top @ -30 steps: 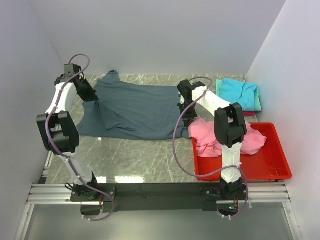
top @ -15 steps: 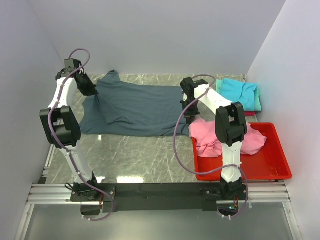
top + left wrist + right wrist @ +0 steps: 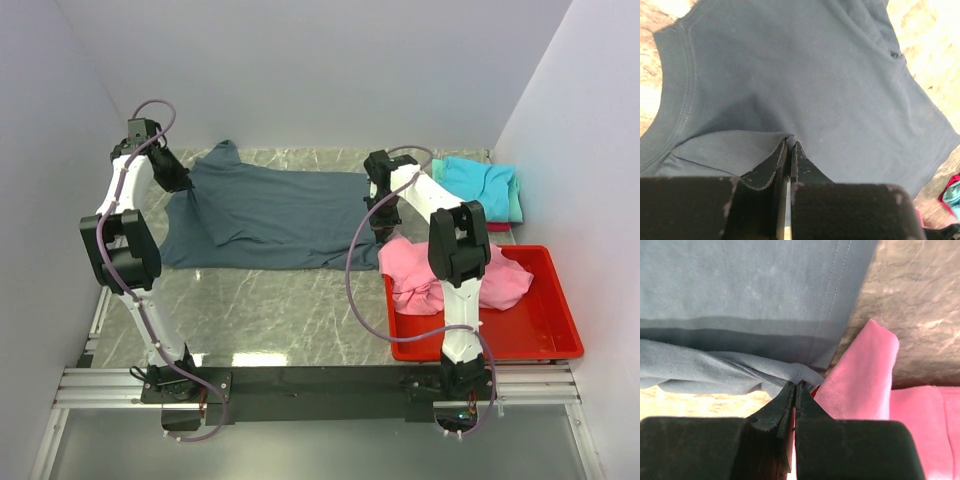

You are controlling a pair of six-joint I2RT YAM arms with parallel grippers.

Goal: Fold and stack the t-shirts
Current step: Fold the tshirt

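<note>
Fingers (image 3: pixel 774 411) pinch the slate tee (image 3: pixel 740 290) beside the pink tee (image 3: pixel 860 377).

Left gripper (image 3: pixel 176 184) pulls back and outward; right gripper (image 3: pixel 385 228) slides outward, closer to the pink tee (image 3: pixel 410 270). Each drags its pinched edge along. The slate t-shirt (image 3: pixel 275 215) between them goes tauter: the loose flap just inboard of the left gripper shrinks, and the near hem straightens and draws in.
</note>
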